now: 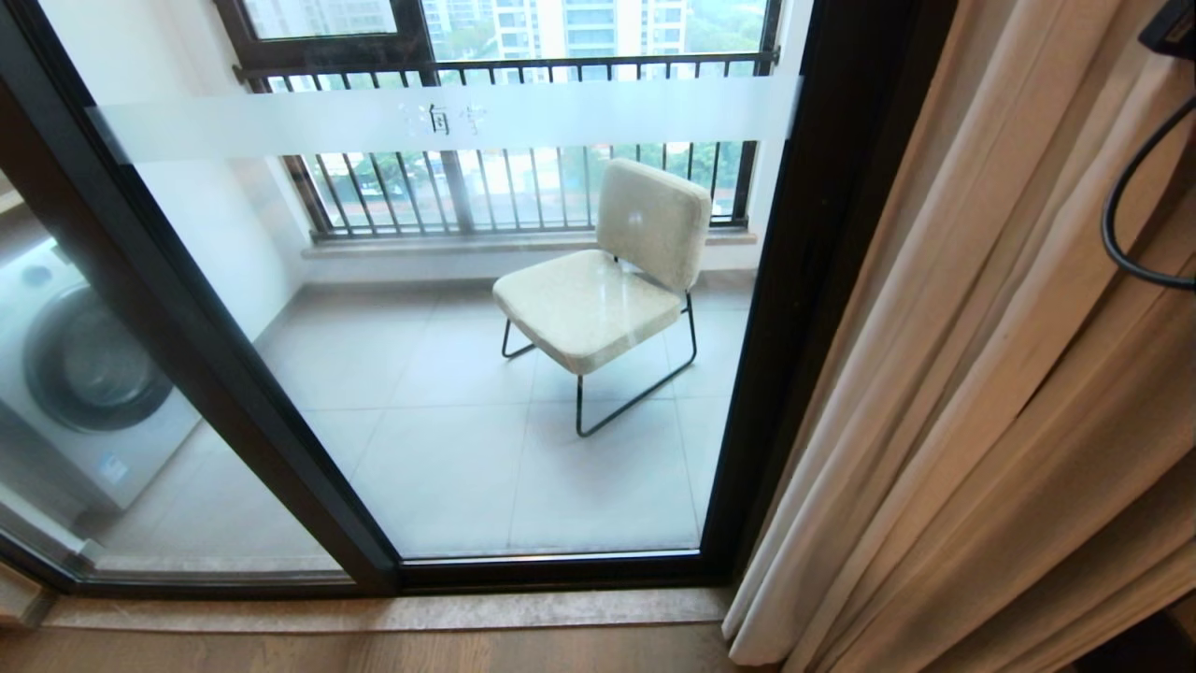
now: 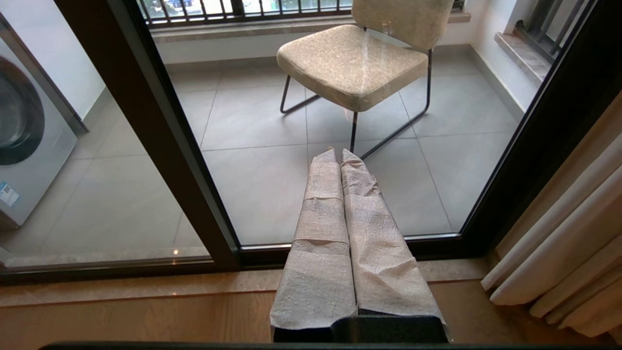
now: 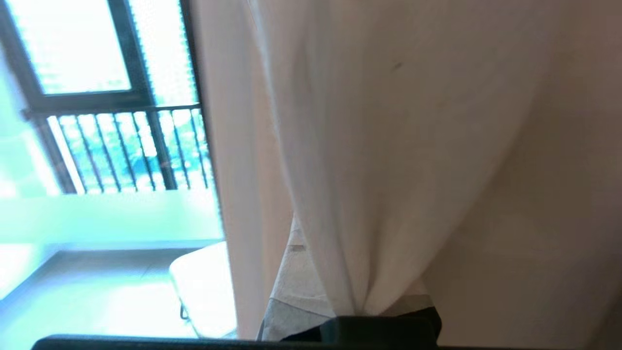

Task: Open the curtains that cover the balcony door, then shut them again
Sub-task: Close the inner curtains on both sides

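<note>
The curtains [image 1: 981, 374] hang bunched in beige pleats at the right, beside the balcony door [image 1: 804, 280], whose glass with its frosted band is uncovered. My right gripper [image 3: 320, 243] is raised among the folds and shut on a gather of pale curtain [image 3: 388, 146]. One taped finger [image 3: 291, 287] shows; the other is hidden by the fabric. In the head view only a dark part of that arm [image 1: 1173, 28] and its cable show at the top right. My left gripper [image 2: 339, 153] is shut and empty, held low before the door's sill, left of the curtains [image 2: 559, 243].
Behind the glass stand a cream chair [image 1: 607, 280] on thin black legs, a washing machine [image 1: 84, 374] at the left and a railed window [image 1: 505, 187]. A stone threshold [image 1: 374, 612] and wooden floor [image 1: 280, 654] run along the door's base.
</note>
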Tool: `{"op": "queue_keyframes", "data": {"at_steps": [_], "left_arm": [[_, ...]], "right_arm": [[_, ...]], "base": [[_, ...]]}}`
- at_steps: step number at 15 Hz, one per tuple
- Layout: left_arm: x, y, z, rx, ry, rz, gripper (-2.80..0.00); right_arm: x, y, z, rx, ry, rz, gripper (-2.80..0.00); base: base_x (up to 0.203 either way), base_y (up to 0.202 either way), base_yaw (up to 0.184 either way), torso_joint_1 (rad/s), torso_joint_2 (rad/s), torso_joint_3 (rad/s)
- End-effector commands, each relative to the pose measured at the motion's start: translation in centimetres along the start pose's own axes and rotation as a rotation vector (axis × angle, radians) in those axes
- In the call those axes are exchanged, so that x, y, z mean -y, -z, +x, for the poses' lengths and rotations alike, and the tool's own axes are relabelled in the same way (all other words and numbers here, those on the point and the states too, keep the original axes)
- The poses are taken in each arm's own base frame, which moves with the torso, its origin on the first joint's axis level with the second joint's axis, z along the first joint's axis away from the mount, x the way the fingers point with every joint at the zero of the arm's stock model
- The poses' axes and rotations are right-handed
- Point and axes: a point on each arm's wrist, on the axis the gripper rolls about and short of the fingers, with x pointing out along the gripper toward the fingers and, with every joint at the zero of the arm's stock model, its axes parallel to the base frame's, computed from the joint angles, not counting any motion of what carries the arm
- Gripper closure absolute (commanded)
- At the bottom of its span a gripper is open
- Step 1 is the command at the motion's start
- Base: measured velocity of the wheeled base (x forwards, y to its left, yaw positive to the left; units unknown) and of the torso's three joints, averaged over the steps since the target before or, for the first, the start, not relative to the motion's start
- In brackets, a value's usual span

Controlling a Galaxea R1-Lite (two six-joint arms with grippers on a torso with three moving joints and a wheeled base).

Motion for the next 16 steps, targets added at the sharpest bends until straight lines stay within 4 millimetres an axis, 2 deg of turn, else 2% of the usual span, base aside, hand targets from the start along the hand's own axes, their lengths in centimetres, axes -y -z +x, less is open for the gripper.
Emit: {"op": "queue_keyframes", "data": {"at_steps": [1, 4, 16], "left_arm": [[0.0, 0.0, 0.0, 0.001, 0.000, 0.000, 0.00], [0.0, 0.0, 0.0, 0.001, 0.000, 0.000, 0.00], [0.0, 0.0, 0.0, 0.001, 0.000, 0.000, 0.00]], "right_arm": [[-1.1, -0.3, -0.6, 0.007, -0.038, -0.006, 0.00], [-2.1, -0.2, -0.7, -0.001, -0.071, 0.010, 0.00], [-2.1, 0.6, -0.9, -0.033, -0.074, 0.005, 0.00]], "base": [[0.000, 0.000, 0.000, 0.000, 0.00, 0.000], [0.000, 0.000, 0.000, 0.000, 0.00, 0.000], [0.000, 0.000, 0.000, 0.000, 0.00, 0.000]]}}
